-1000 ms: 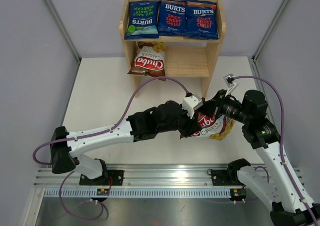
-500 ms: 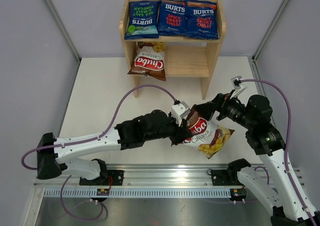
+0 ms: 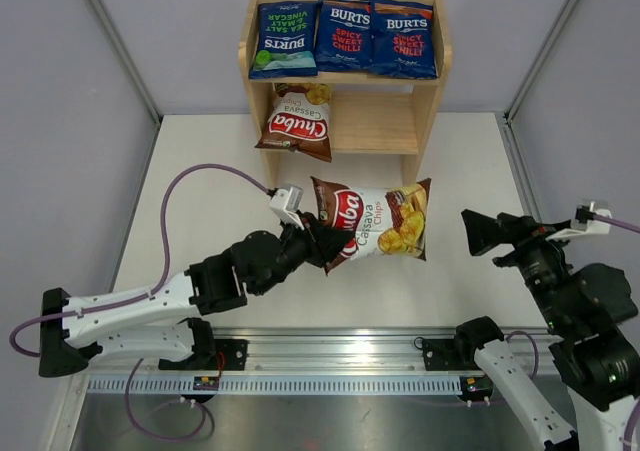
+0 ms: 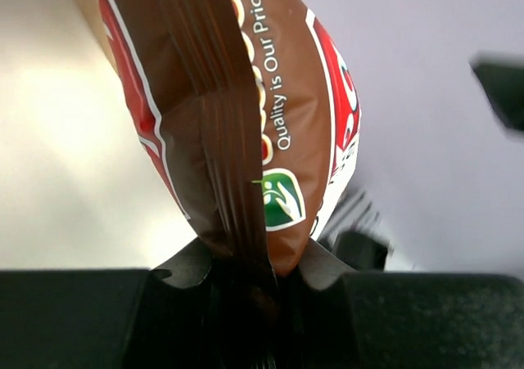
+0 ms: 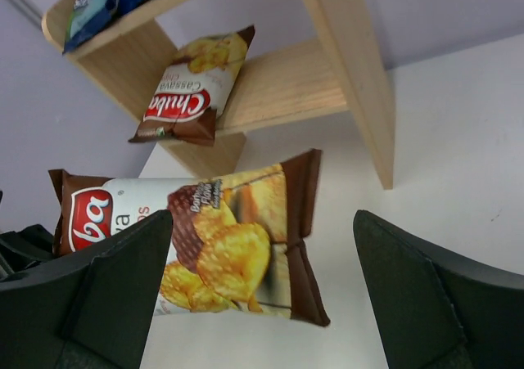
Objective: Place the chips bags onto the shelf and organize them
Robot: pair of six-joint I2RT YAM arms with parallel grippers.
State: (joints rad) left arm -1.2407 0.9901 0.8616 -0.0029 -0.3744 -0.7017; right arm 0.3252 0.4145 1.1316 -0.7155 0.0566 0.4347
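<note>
My left gripper (image 3: 318,239) is shut on the sealed end of a brown Chuba chips bag (image 3: 372,221), which hangs above the table in front of the shelf (image 3: 430,91). The left wrist view has that seam pinched between my fingers (image 4: 184,272), with the bag (image 4: 246,99) rising from them. My right gripper (image 3: 480,233) is open and apart from the bag, to its right. Its wrist view looks past the wide fingers (image 5: 123,279) at the bag (image 5: 221,238). Three blue BURTS bags (image 3: 343,33) lie on the top tier. A second Chuba bag (image 3: 298,121) leans on the lower tier's left.
The right part of the lower tier (image 3: 375,121) is bare wood. The shelf's right upright (image 5: 348,74) stands on the table just beyond the held bag. Grey walls (image 3: 60,121) close in the white table (image 3: 200,191) on both sides.
The right gripper let go of the brown bag, opened wide and pulled back to the right. The left arm drew back left and swung the bag up toward the shelf.
</note>
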